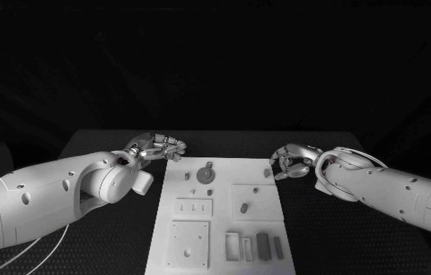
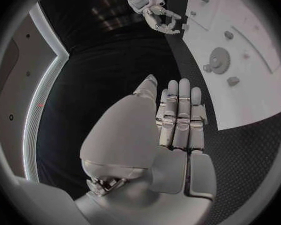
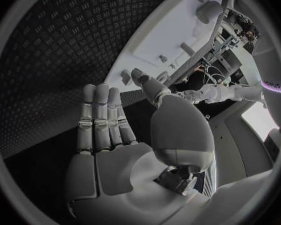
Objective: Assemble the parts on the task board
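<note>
The white board (image 1: 220, 216) lies in the middle of the black table (image 1: 108, 144), running from six o'clock up toward twelve. Both arms flank its far end. The left hand (image 1: 158, 147) hangs over the table just off the board's corner at about ten o'clock; the right hand (image 1: 293, 162) sits at the opposite edge, at about two o'clock. In the wrist views each palm is flat, fingers bent and side by side, thumb standing off, and nothing is in either hand. From the head view the fingers look more curled, and I trust that view here.

The parts look untouched. A round gear-like disc (image 1: 205, 175) rests near the far end of the board, with small pegs (image 1: 187, 176) beside it. Nearer, at the middle, a small oval piece (image 1: 243, 208) sits on a raised square. At the near end, around five o'clock, a dark bar (image 1: 263, 246) lies next to two pale slots (image 1: 233, 246).

My guess is that the job is at its very start: no piece is lifted, and both hands seem poised to choose one. The right hand is nearest a small piece (image 1: 268, 173) at the board's edge, so a reach there seems likely. That calls for lowering the fingers around it and pinching cleanly, since the piece is small and close to the rim.
</note>
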Controlling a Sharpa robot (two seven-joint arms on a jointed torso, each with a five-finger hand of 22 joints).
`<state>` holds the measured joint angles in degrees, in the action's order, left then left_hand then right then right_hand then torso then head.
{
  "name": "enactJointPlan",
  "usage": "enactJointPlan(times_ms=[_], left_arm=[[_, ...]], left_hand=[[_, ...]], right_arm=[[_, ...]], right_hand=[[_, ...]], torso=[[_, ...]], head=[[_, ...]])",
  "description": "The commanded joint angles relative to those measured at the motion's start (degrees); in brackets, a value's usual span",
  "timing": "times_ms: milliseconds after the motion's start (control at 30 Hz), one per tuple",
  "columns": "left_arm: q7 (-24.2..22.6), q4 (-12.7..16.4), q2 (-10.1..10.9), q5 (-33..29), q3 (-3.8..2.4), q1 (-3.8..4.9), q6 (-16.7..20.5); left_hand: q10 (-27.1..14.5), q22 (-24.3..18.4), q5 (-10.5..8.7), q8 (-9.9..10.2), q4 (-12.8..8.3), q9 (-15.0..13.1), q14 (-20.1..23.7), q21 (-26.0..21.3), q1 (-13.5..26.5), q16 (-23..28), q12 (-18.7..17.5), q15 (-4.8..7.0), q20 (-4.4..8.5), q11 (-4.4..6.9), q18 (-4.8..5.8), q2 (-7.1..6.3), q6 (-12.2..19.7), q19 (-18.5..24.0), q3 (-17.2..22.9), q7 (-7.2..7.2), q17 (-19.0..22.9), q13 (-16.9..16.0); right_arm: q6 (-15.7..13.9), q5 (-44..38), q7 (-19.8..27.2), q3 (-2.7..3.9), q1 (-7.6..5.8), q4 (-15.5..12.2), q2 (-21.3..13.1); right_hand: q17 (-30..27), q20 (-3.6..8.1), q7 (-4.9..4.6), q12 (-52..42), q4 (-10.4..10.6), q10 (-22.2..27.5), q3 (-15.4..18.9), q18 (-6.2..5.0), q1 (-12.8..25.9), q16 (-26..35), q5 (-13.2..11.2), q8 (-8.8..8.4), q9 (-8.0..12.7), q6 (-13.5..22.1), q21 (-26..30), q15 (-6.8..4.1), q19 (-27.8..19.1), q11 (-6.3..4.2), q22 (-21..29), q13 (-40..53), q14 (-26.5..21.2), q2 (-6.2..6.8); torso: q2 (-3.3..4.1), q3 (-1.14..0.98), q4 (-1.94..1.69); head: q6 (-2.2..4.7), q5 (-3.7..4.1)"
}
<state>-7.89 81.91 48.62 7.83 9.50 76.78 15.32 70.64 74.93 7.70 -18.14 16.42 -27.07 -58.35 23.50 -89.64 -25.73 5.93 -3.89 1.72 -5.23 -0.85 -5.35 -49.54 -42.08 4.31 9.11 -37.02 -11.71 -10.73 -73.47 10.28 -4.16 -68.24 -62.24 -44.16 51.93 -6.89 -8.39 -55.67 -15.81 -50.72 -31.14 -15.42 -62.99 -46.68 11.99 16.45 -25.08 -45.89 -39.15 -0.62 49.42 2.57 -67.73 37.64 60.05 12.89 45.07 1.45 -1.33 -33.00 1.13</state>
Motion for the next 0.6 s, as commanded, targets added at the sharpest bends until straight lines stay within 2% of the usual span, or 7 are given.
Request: enactJointPlan(times_ms=[33, 100, 167, 267, 467, 533, 600], left_arm=[[-0.2, -0.1, -0.2, 0.3, -0.04, 0.04, -1.3], [-0.1, -0.1, -0.2, 0.3, -0.04, 0.04, -1.4], [-0.1, -0.1, -0.3, 0.3, -0.04, 0.04, -1.4], [-0.1, -0.2, -0.3, 0.3, -0.04, 0.03, -1.5], [-0.1, -0.3, -0.4, 0.3, -0.04, 0.03, -1.8], [-0.1, -0.2, -0.4, 0.3, -0.04, 0.03, -1.9], [0.0, -0.2, -0.4, 0.3, -0.04, 0.02, -1.9]], left_hand=[[0.3, 1.1, -0.13, 0.3, 0.1, -0.1, 0.1, 0.3, -0.3, 0.2, -0.3, -0.31, -0.13, -0.17, -0.06, -0.15, -0.1, 0.4, -0.4, 0.44, -0.1, -0.1], [0.3, 1.1, -0.12, 0.3, 0.1, -0.1, 0.1, 0.3, -0.3, 0.3, -0.3, -0.31, -0.14, -0.18, -0.06, -0.14, -0.1, 0.4, -0.4, 0.44, -0.1, -0.1], [0.3, 1.1, -0.12, 0.3, 0.1, -0.1, 0.1, 0.3, -0.3, 0.3, -0.3, -0.31, -0.14, -0.18, -0.06, -0.13, -0.1, 0.4, -0.4, 0.45, -0.1, -0.1], [0.3, 1.1, -0.11, 0.3, 0.1, -0.1, 0.1, 0.3, -0.3, 0.3, -0.3, -0.32, -0.14, -0.19, -0.06, -0.11, -0.1, 0.4, -0.4, 0.45, -0.1, -0.1], [0.3, 1.1, -0.10, 0.3, 0.1, -0.1, 0.1, 0.3, -0.3, 0.3, -0.3, -0.32, -0.15, -0.19, -0.06, -0.09, -0.1, 0.4, -0.4, 0.46, -0.1, -0.1], [0.3, 1.1, -0.10, 0.3, 0.1, -0.1, 0.1, 0.3, -0.3, 0.3, -0.3, -0.32, -0.15, -0.19, -0.06, -0.08, -0.1, 0.4, -0.4, 0.46, -0.1, -0.1], [0.3, 1.1, -0.10, 0.3, 0.1, -0.1, 0.1, 0.3, -0.3, 0.3, -0.3, -0.32, -0.15, -0.20, -0.07, -0.05, -0.1, 0.4, -0.4, 0.47, -0.1, -0.1]], right_arm=[[0.4, -1.8, 0.8, 0.02, 0.43, 1.0, 0.6], [0.2, -1.8, 0.9, 0.02, 0.73, 1.4, 0.8], [-0.6, -1.9, 0.9, 0.02, 0.90, 1.6, 0.9], [-1.5, -2.1, 1.0, 0.03, 1.28, 2.0, 1.3], [-3.6, -1.0, 1.6, 0.03, 1.84, 2.6, 2.1], [-4.3, -1.0, 1.8, 0.03, 2.06, 2.6, 2.3], [-5.3, -1.0, 2.0, 0.04, 2.39, 2.8, 2.6]], right_hand=[[-2.4, -0.85, -0.02, 5.3, 0.1, -0.8, -1.3, 1.37, -0.8, 3.8, -0.5, 0.43, -0.1, 0.4, 2.9, 1.03, -1.7, 0.60, 0.9, -4.6, -1.1, 0.06], [-4.7, -1.64, 0.05, 11.7, 0.1, -2.7, -2.1, 1.66, -0.5, 7.6, -0.7, 0.72, -0.2, 0.6, 5.8, 2.11, -3.3, 1.39, 1.9, -10.0, -1.7, 0.13], [-5.4, -1.92, 0.17, 14.3, 0.0, -4.0, -2.0, 1.59, -0.5, 9.1, -0.6, 0.90, -0.3, 0.7, 6.9, 2.30, -3.3, 1.43, 2.0, -12.2, -1.5, 0.13], [-5.2, -1.93, 0.15, 15.3, 0.2, -6.7, -1.7, 0.95, -0.8, 9.2, -0.9, 1.05, -0.2, 0.8, 7.0, 1.84, -1.5, 0.99, 1.7, -13.5, 0.4, 0.16], [-4.6, -1.90, 0.29, 14.9, 0.4, -8.0, -1.4, 0.56, -0.7, 8.7, -1.3, 1.16, -0.2, 0.7, 6.9, 1.38, -0.3, 0.48, 1.4, -13.5, 1.5, 0.26], [-1.5, -0.97, 0.69, 10.9, 0.7, -11.2, -0.2, 0.42, -0.8, 4.4, -2.2, 1.29, -0.2, 0.4, 4.3, -0.02, 3.5, -0.87, 0.0, -11.1, 4.8, 0.44], [6.7, 1.30, 1.46, 1.8, 1.2, -9.9, 1.3, 0.42, -1.0, -4.8, -2.3, 1.16, 0.2, 0.1, 0.0, -2.00, 6.6, -1.40, -3.7, -4.2, 3.7, 0.14]], torso=[[0.04, 0.08, -0.03], [0.00, 0.09, 0.02], [-0.01, 0.10, 0.02], [-0.03, 0.17, -0.16], [-0.05, 0.19, -0.15], [-0.03, 0.21, -0.19], [-0.04, 0.21, -0.17]], head=[[-0.20, 0.23], [-0.32, 0.00], [-0.32, -0.04], [-0.45, 0.07], [-0.64, 0.01], [-0.66, 0.04], [-0.67, 0.04]])
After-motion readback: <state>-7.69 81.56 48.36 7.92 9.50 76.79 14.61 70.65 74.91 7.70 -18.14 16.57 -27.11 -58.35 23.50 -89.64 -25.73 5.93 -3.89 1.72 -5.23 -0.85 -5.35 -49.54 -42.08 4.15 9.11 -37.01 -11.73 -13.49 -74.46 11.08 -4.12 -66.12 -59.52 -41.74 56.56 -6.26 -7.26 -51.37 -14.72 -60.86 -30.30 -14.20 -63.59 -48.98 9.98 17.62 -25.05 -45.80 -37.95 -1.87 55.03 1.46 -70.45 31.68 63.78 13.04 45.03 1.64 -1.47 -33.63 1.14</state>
